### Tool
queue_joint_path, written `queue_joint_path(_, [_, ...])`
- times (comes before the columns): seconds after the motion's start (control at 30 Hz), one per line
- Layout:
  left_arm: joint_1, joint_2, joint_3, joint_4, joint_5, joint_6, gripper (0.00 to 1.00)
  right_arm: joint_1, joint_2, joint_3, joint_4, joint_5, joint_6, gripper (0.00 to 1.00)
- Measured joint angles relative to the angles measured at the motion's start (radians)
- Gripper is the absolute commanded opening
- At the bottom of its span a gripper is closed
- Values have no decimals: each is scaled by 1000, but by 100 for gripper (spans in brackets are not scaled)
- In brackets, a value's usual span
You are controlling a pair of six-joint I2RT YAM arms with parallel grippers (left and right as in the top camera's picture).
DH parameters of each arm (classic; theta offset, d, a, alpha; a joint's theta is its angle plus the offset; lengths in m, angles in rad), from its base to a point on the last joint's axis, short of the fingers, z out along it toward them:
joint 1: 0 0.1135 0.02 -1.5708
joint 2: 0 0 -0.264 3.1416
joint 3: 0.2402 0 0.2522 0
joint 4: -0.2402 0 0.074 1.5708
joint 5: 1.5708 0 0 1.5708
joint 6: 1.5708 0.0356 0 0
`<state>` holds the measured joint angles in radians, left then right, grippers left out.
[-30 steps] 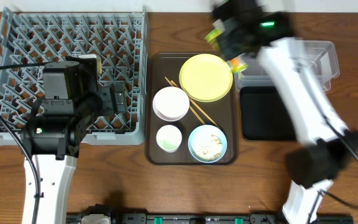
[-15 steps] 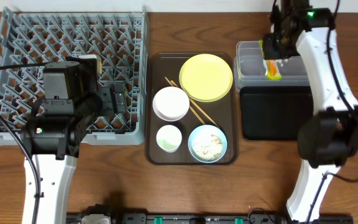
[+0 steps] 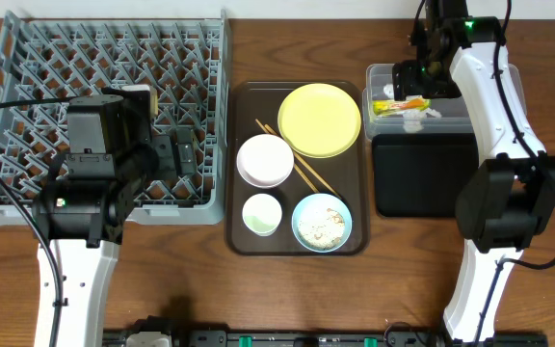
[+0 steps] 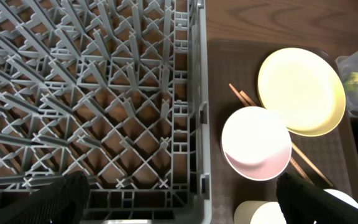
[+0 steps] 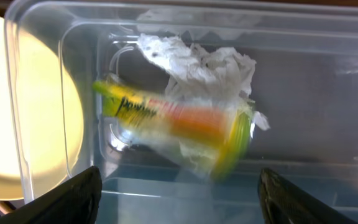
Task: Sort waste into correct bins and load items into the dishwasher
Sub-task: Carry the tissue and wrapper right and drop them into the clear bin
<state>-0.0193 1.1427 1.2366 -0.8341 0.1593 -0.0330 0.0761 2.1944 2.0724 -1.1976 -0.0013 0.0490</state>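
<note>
My right gripper (image 3: 420, 79) (image 5: 179, 202) hangs open over the clear tub (image 3: 494, 85) (image 5: 42, 43). The green-and-orange wrapper (image 3: 400, 105) (image 5: 179, 124), blurred, is loose inside the tub on the crumpled white tissue (image 5: 197, 62). My left gripper (image 3: 176, 154) (image 4: 182, 202) is open and empty over the near right edge of the grey dish rack (image 3: 27, 58) (image 4: 104, 93). On the brown tray (image 3: 244, 106) sit the yellow plate (image 3: 319, 120), white bowl (image 3: 265, 160), chopsticks (image 3: 308, 174), small cup (image 3: 262, 214) and the light-blue bowl (image 3: 322, 223) holding rice scraps.
The flat black tray (image 3: 422, 178) lies directly in front of the clear tub, to the right of the brown tray. The right arm reaches back across the black tray to the tub. Bare wooden table (image 3: 258, 289) runs along the front.
The right arm swung from above the yellow plate to the clear tub. Its jaws, shut on the wrapper before, have opened, and the wrapper now lies free in the tub. Left arm unmoved.
</note>
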Motion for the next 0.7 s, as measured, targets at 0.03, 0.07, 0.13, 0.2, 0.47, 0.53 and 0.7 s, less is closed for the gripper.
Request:
queue_joint_path(0.03, [0,0,0,0,0,0,97,0,-2,0,-6,0,0,82])
queue_joint_path(0.07, [0,0,0,1,0,0,98,0,-5,0,-10,-2,2,86])
queue_joint_path(0.13, [0,0,0,7,0,0,96,0,-23,0,-16,-11,2,99])
queue_joint_path(0.2, [0,0,0,17,1,-4,88,0,-65,0,-23,-42,-15,99])
queue_joint_path(0.47, [-2,-10,0,22,3,-81,86,19,-373,6,-73,-266,-51,99])
queue_joint_path(0.53, [-2,-23,0,5,4,-125,86,33,-427,14,-108,-307,-53,99])
queue_joint_path(0.7, [-3,-85,0,-77,24,-220,86,79,-451,19,-241,-359,-33,99])
